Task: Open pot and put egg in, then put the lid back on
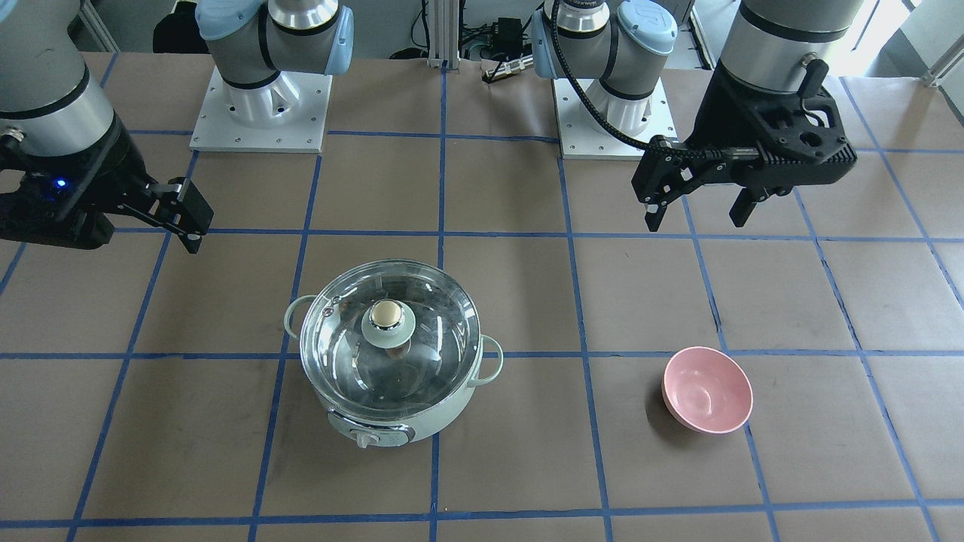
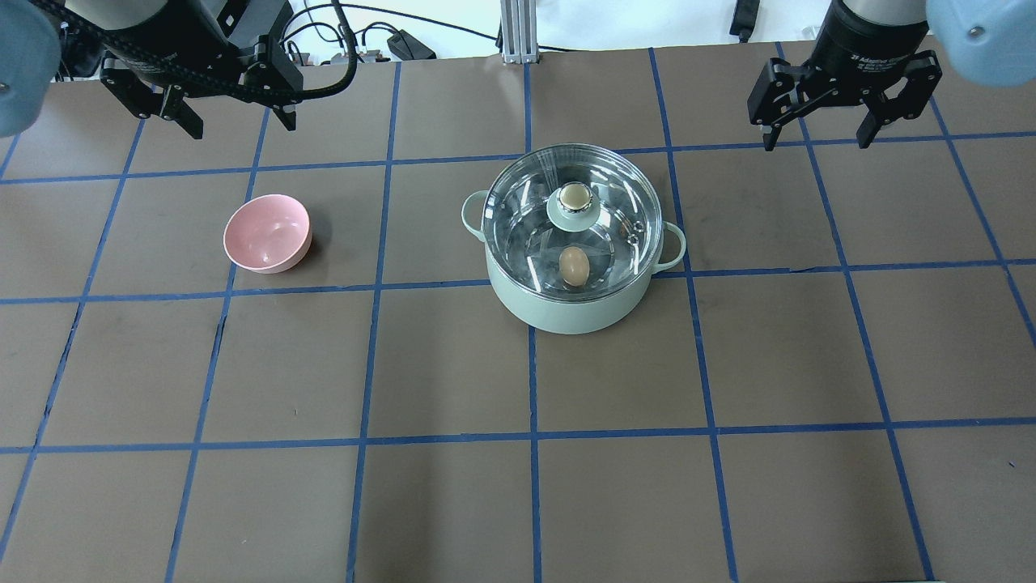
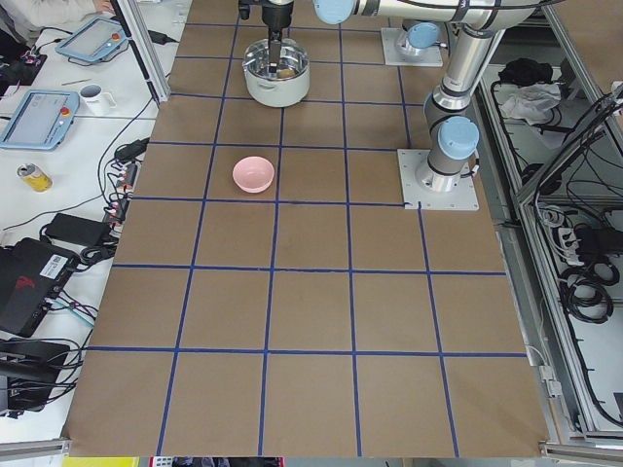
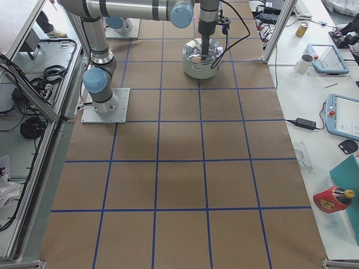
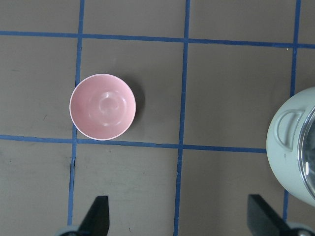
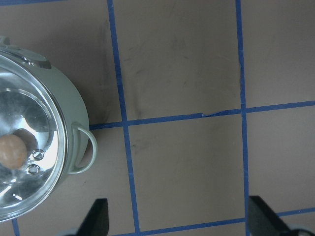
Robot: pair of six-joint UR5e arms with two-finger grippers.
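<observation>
Left gripper point(image 2: 243, 125) and right gripper point(image 2: 816, 142) hang wide open, holding nothing.

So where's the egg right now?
In the overhead view the egg lies inside the pot, under the closed glass lid, near the middle of the table. The pink bowl sits apart on the robot's left side.

On my feed I see a brown counter point(image 2: 728, 502) crossed by a blue tape grid point(image 2: 532, 438), a pale mint-green pot point(image 2: 566, 314) with shiny steel inside, its clear lid point(image 2: 524, 212) with a beige knob point(image 2: 575, 196), a tan egg point(image 2: 574, 265), and a pink bowl point(image 2: 267, 233) at frame left.
</observation>
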